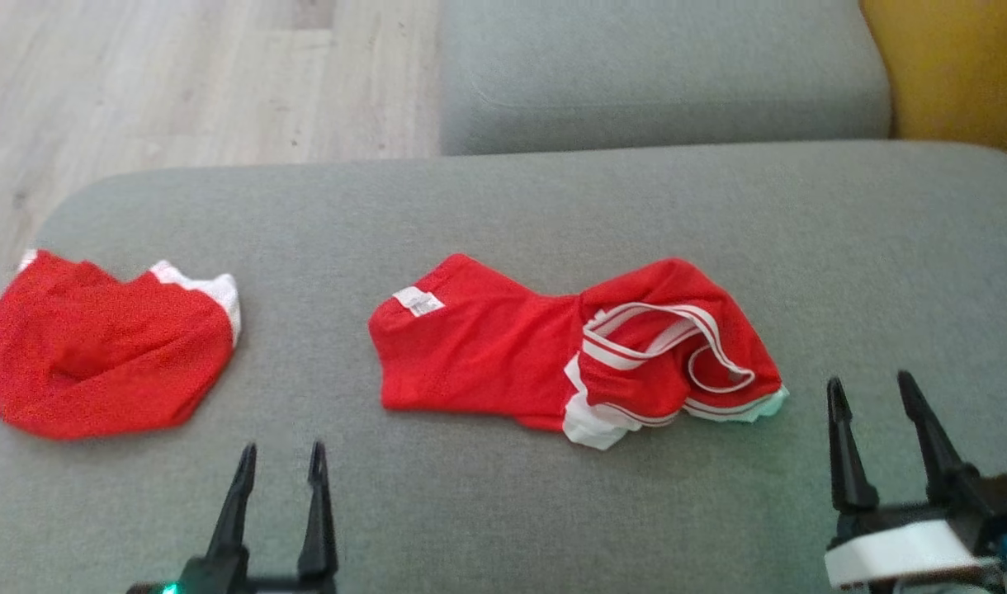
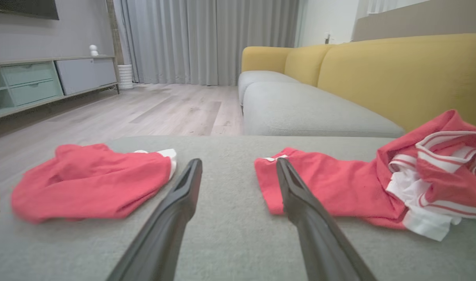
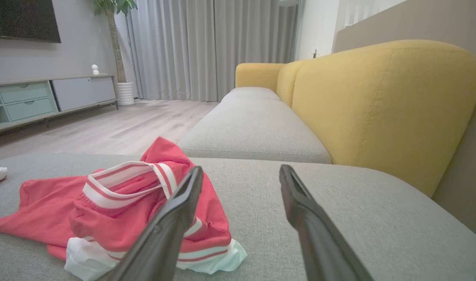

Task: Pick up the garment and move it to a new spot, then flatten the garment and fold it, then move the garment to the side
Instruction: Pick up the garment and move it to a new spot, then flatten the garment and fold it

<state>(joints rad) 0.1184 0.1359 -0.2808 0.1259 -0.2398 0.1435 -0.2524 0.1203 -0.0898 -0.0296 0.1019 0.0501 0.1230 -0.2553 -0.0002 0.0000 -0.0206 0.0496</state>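
A crumpled red garment with white striped trim (image 1: 569,355) lies in the middle of the grey sofa cushion (image 1: 503,206); its right half is bunched up, a white label faces up at its left end. It also appears in the left wrist view (image 2: 359,183) and the right wrist view (image 3: 117,207). My left gripper (image 1: 281,458) is open, low over the cushion, short of the garment's left end. My right gripper (image 1: 873,392) is open too, just right of the bunched end. Neither touches the cloth.
A second red garment with white trim (image 1: 99,355) lies folded at the cushion's left edge (image 2: 89,183). Another grey seat cushion (image 1: 660,74) lies beyond, with the yellow backrest (image 3: 382,105) on the right. Wooden floor (image 1: 182,82) is past the left edge.
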